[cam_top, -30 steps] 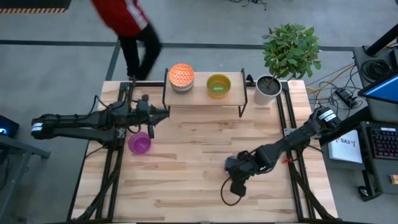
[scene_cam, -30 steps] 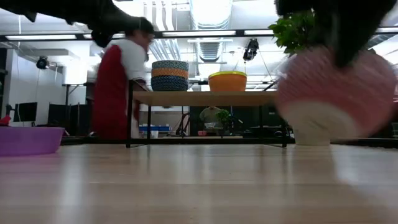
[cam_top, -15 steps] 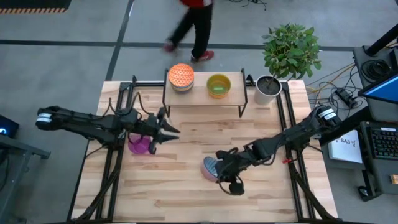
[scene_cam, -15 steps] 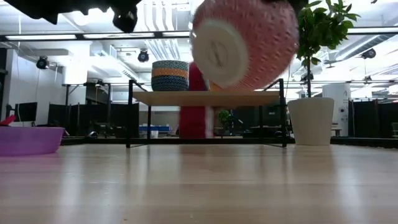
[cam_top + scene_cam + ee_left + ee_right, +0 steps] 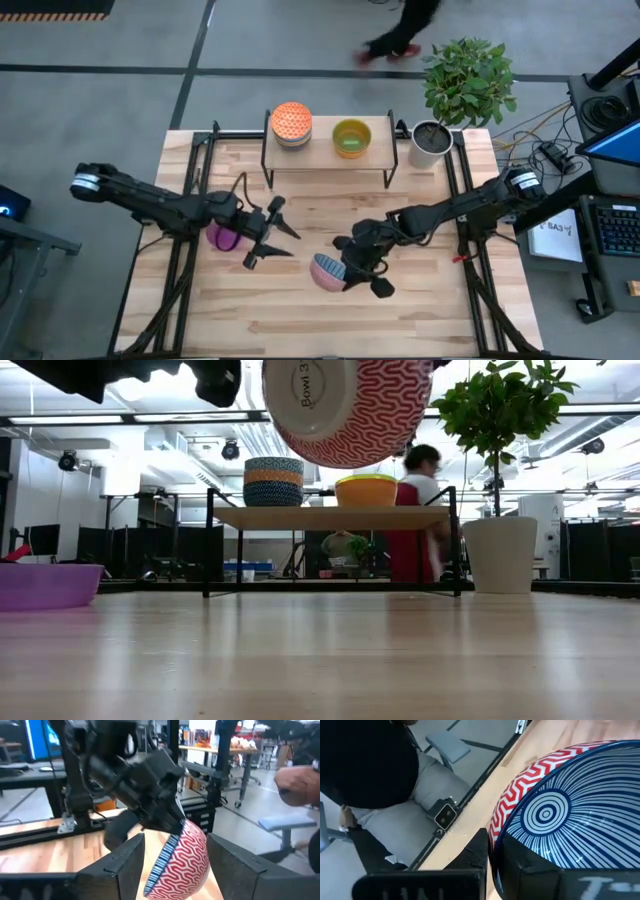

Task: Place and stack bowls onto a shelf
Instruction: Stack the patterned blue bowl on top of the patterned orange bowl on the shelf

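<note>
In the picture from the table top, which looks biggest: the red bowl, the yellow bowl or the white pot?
1. Red bowl, but it hangs nearest the camera.
2. White pot.
3. Yellow bowl.

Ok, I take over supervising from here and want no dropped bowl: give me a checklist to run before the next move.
1. Right gripper jaws shut on the red patterned bowl's rim: ok.
2. That bowl is clear of the table, tilted in the air: ok.
3. Left gripper jaws open, empty, facing that bowl: ok.
4. Purple bowl sits beside the left gripper, apart from it: ok.
5. Shelf has a free spot between bowl stack and yellow bowl: cannot tell.
</note>
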Motion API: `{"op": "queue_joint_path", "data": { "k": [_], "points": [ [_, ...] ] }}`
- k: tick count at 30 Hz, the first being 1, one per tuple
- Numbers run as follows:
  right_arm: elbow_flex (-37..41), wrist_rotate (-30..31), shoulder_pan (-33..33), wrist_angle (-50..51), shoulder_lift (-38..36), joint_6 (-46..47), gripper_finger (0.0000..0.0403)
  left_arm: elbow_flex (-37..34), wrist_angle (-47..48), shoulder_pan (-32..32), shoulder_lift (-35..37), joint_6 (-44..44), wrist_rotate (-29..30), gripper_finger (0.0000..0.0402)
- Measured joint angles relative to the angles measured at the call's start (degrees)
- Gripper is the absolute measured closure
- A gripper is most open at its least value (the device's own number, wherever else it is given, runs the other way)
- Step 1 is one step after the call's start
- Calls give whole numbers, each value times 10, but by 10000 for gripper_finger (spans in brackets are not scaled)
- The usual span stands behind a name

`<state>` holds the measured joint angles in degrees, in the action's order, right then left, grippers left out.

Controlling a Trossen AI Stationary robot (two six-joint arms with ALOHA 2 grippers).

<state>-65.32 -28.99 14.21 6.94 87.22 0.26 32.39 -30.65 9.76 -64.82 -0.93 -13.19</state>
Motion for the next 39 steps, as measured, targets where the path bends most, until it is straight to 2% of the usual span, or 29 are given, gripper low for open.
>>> {"op": "queue_joint_path", "data": {
  "k": [9, 14, 21, 25, 28, 36, 39],
  "points": [
    [0, -75, -9, -18, 0, -18, 390, 62, 4, -1, -107, -48, -30, 200],
    [0, -77, -9, -17, 0, -19, 390, 102, 22, -1, -154, -61, -107, 204],
    [0, -78, -9, -13, 0, -20, 390, 131, 33, -2, -198, -61, -122, 206],
    [0, -77, -9, -13, 0, -26, 390, 136, 36, -2, -209, -61, -161, 213],
    [0, -76, -9, -15, 0, -30, 390, 137, 38, -2, -210, -59, -189, 235],
    [0, -78, -9, -27, 2, -28, 390, 137, 36, -2, -216, -55, -210, 342],
    [0, -80, -8, -42, 9, -23, 390, 139, 36, -2, -219, -55, -220, 364]
  ]
}}
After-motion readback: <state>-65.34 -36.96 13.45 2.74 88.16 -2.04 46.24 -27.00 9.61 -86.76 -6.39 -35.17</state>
